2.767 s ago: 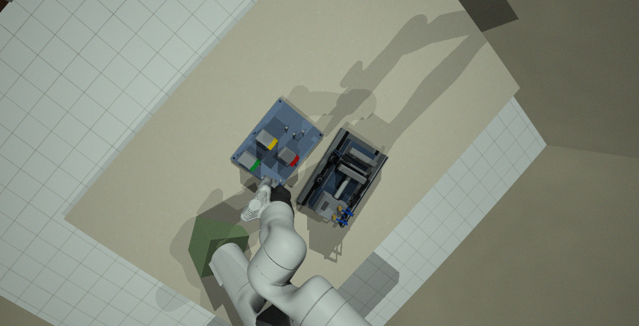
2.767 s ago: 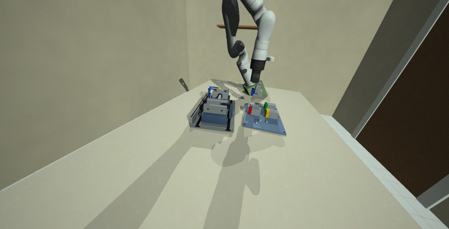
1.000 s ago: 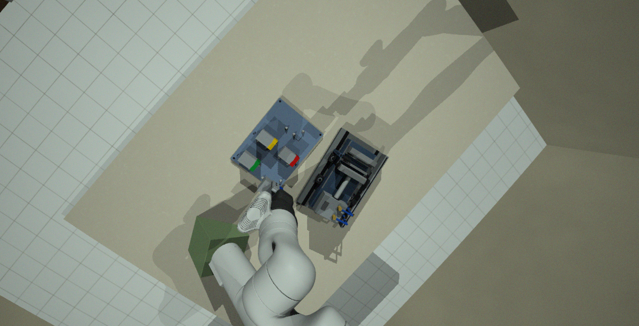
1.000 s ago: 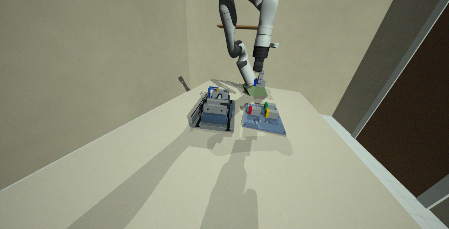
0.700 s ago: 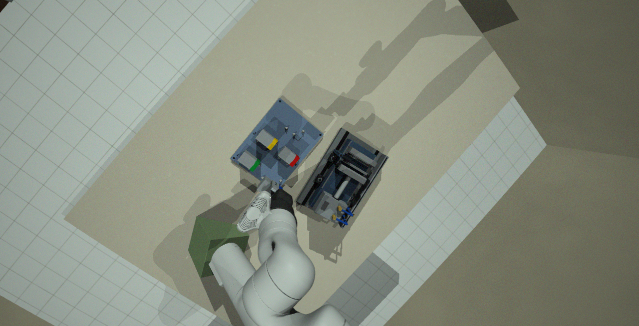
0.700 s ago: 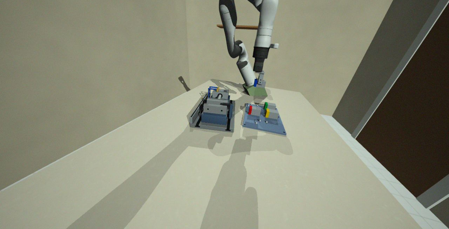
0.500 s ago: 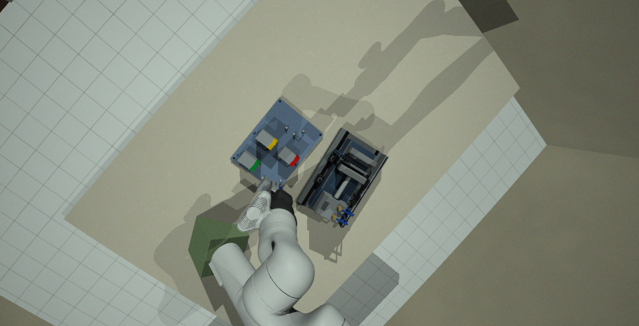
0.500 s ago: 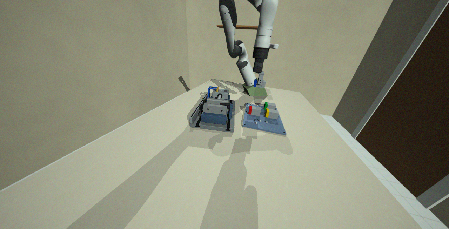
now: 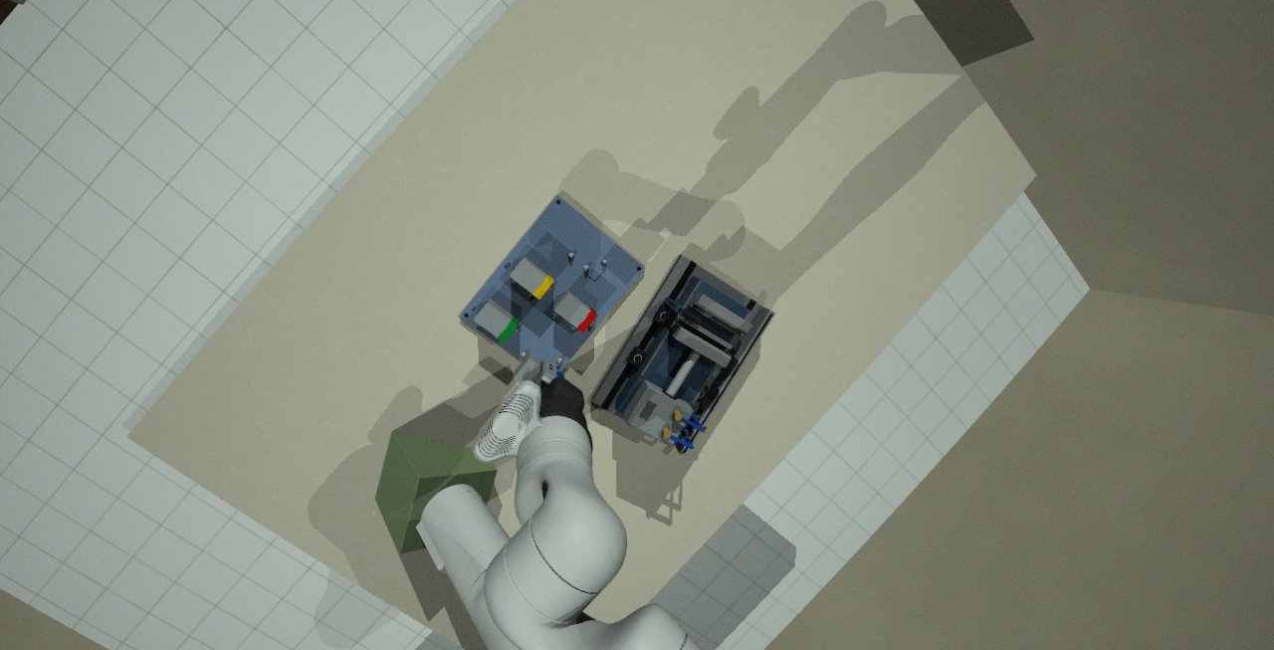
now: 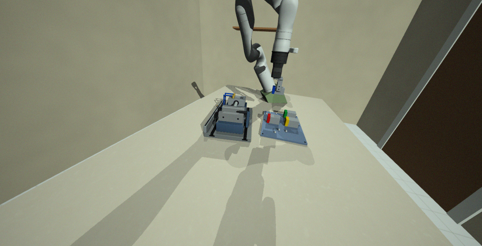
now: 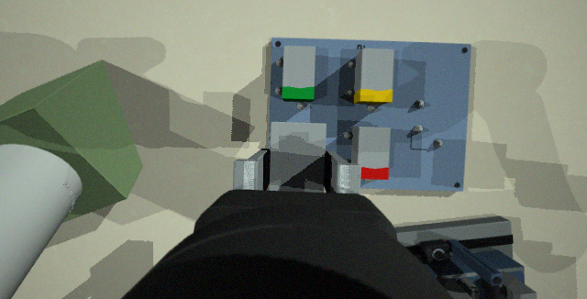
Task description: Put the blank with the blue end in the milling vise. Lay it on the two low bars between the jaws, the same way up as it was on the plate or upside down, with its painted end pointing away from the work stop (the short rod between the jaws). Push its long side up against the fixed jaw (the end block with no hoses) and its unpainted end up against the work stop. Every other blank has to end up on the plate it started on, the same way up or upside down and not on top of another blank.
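My gripper [image 10: 279, 88] [image 11: 296, 164] is shut on the blue-ended blank [image 10: 273, 90] [image 11: 298, 135], held above the table near the robot's base; its blue end faces the vise side in the exterior view. In the wrist view that end is hidden. The plate [image 9: 562, 218] [image 10: 282, 138] [image 11: 449, 79] carries the green-ended blank [image 9: 492, 320] [image 11: 299, 67], yellow-ended blank [image 9: 530, 276] [image 11: 376, 70] and red-ended blank [image 9: 572, 311] [image 11: 373, 148], lying apart. The vise stands beside it; its fixed jaw [image 9: 722, 312] [image 10: 231, 116] is the end block without hoses. I cannot make out the work stop clearly.
Blue hoses [image 9: 690, 432] rise from the vise's end nearer the robot. Several small pins stand up from the plate. The green base block [image 9: 400, 477] [image 10: 276, 98] [image 11: 105, 138] is near the held blank. A narrow gap separates plate and vise.
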`<control>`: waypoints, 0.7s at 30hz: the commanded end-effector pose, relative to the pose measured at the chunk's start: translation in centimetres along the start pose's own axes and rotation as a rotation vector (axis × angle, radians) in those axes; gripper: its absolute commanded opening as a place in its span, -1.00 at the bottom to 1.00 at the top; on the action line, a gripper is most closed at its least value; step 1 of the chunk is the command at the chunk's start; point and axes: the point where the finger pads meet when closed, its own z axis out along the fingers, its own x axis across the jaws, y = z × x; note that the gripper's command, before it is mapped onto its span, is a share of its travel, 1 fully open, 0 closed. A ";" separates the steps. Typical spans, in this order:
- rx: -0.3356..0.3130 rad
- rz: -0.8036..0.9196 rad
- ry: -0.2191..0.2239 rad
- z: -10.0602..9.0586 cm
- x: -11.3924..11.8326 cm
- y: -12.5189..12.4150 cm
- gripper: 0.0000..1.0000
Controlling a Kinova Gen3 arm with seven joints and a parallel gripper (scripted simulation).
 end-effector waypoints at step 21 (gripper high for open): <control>0.000 -0.001 0.000 0.2 -0.1 0.0 -1.00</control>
